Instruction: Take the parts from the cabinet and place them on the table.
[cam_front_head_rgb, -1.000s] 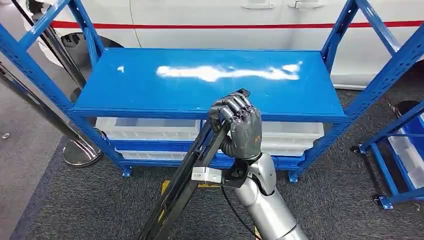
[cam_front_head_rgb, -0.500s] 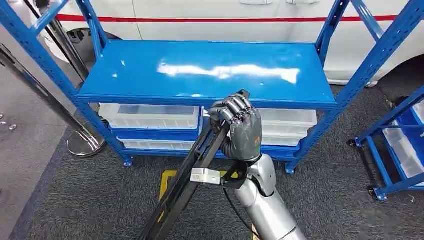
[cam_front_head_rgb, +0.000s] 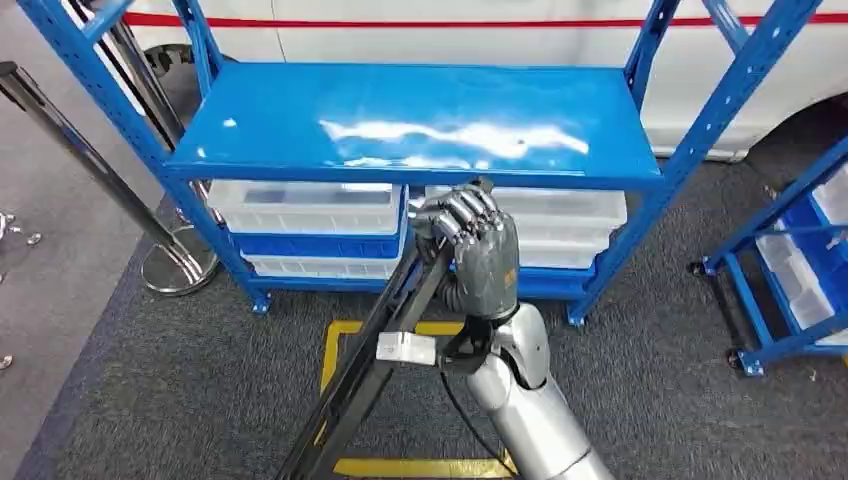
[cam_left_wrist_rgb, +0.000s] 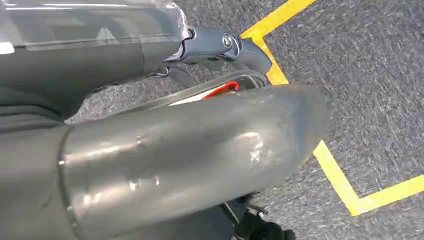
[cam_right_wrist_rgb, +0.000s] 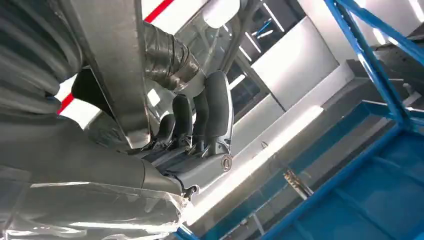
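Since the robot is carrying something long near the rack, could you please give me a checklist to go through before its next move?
1. Right hand holds the long black part, fingers wrapped around its upper end: ok.
2. Part's upper end is apart from the blue shelf edge: cannot tell, they overlap in the head view.
3. Part's lower end clearance: cannot tell, it runs out of the picture.
4. Stanchion stands apart from the part: ok.
5. Clear bins sit fully under the shelf: ok.
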